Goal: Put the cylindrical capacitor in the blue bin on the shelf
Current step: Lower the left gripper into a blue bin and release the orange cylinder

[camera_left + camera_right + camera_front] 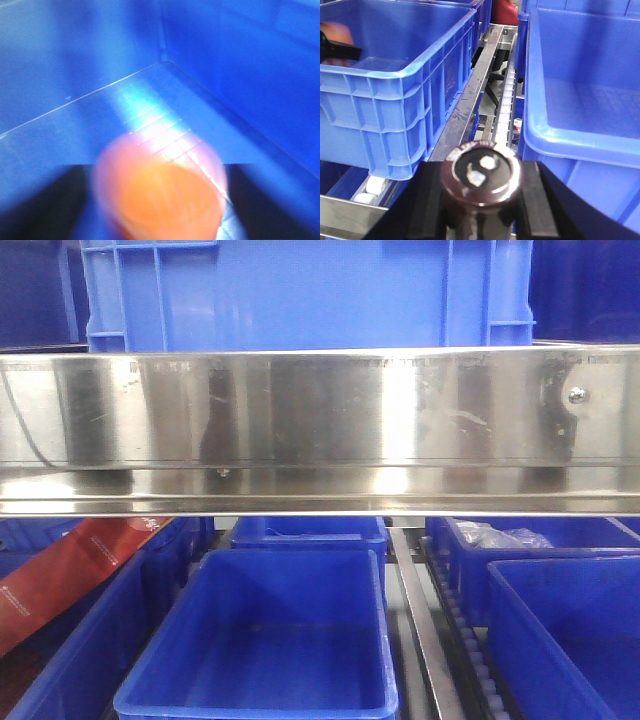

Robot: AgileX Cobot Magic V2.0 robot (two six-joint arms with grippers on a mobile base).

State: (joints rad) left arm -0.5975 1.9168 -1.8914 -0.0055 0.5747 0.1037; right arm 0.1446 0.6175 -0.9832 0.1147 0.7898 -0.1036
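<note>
At bottom centre of the right wrist view: capacitor (481, 182), upright, shiny flat top toward the camera, clamped between the two black fingers (427, 200) of the right gripper (481, 205). It hangs over the front edge of the shelf (350, 212), above the gap between two blue bins and inside neither

Left bin (395, 100) and right bin (580, 130) stand either side of a steel rail (465, 110) and a track of white rollers (506, 100). The right bin's near rim sits just beside the gripper's right finger

Left wrist view, badly blurred: left gripper (160, 220) down inside a blue bin, with an orange thing (160, 195) filling the space between its dark fingers (40, 210); reads as grasped. In the right wrist view the same orange blur (337, 32) and a black bar show at the far left, within the left bin's walls

Front view: broad polished front rail of the shelf (320, 420) across mid-frame. Upper bin (300, 290) stands on the level above it. Lower bin (255, 708) sits below at centre, its floor bare. To the right a farther bin holds a clear bag (500, 537). Red-brown strip (70, 575) lies slanted at lower left
</note>
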